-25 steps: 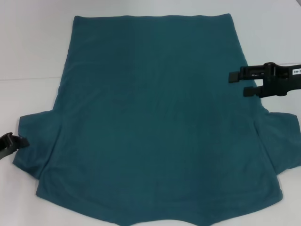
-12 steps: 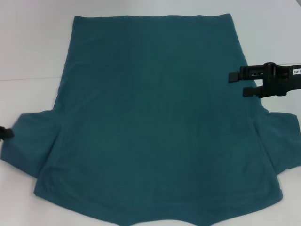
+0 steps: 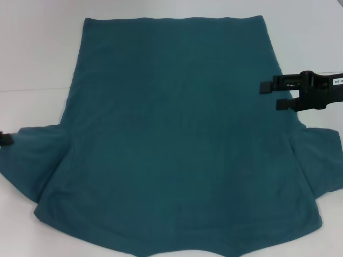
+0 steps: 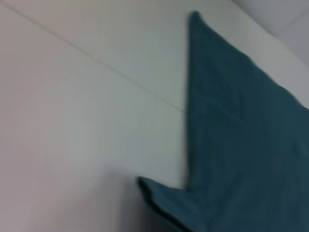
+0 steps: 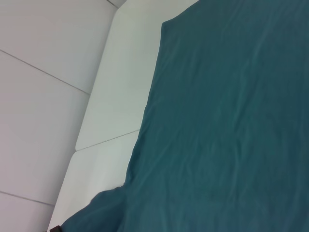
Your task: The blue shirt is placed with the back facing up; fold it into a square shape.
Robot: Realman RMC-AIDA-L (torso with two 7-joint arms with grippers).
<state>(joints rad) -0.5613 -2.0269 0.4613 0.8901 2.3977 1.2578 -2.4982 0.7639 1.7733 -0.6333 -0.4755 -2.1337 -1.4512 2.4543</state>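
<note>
2 tools are seen in the head view. The right tool (image 3: pixel 270 95) is held with its jaws apart above the right side edge of the large dark teal-blue short-sleeved fabric shirt (image 3: pixel 177 139), gripping nothing. Of the left tool (image 3: pixel 4 139) only a tip is seen at the frame's left edge, beside the left sleeve; it is closed on the sleeve. The shirt is spread flat, plain back up, on the white worktop (image 3: pixel 37 53). No fold is seen yet, so the whole folding is judged to be left.
</note>
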